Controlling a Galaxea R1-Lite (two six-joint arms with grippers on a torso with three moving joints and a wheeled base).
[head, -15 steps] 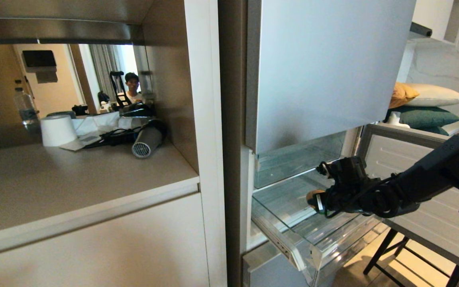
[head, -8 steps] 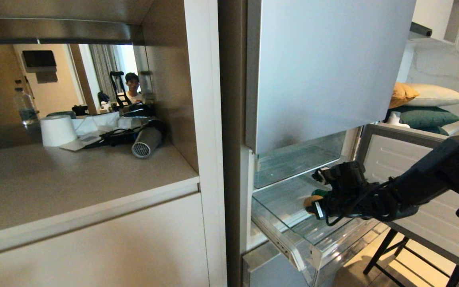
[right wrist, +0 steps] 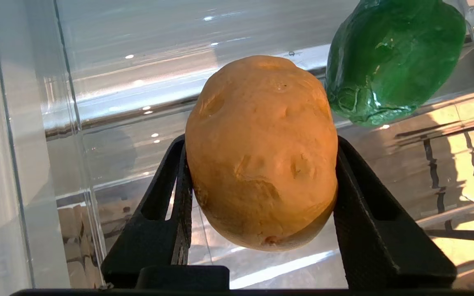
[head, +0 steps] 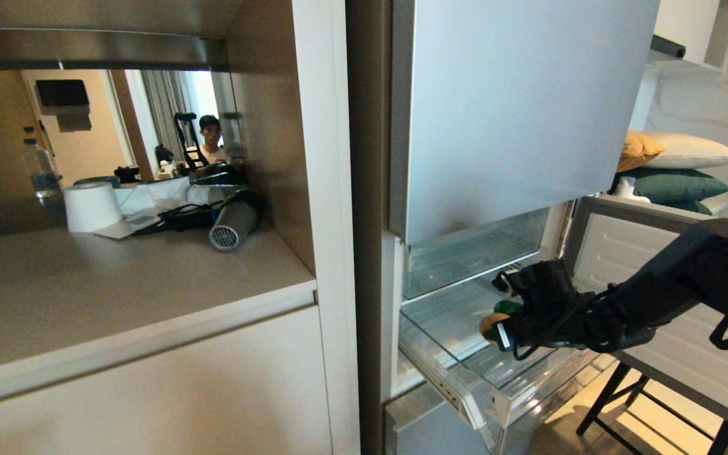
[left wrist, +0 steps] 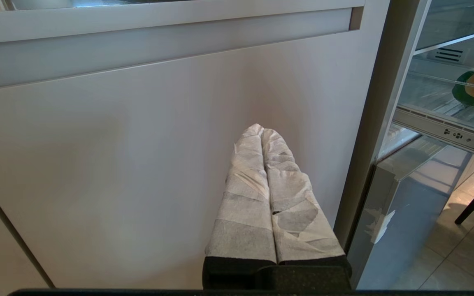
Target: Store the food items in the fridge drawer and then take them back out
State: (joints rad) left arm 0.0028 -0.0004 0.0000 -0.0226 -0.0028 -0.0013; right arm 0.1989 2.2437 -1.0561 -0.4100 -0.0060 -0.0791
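Potato (right wrist: 261, 156) first: the tan-brown oval sat clamped between the two black fingers (right wrist: 368, 222) of the right tool (head: 493, 325), which reached in from the right over the pulled-out fridge drawer (head: 497, 395). From where the head camera looked, the potato showed only as a small tan patch at the tool's tip, above the drawer's clear floor; whether it touched that floor could not be told. Just beyond it lay the bell pepper (right wrist: 389, 61), glossy dark green, close beside the potato and inside the same clear drawer. Behind both stood the drawer's transparent back wall and, higher up, the grey fridge door (head: 515, 107), closed above the open compartment.

Off to the side, the left tool (left wrist: 263, 164) hung low in front of a pale cabinet panel (left wrist: 138, 144), its white-wrapped fingers pressed together and holding nothing.

Farther left, the bench (head: 117, 297) carried a hair dryer (head: 234, 224) and a roll of paper (head: 91, 206).
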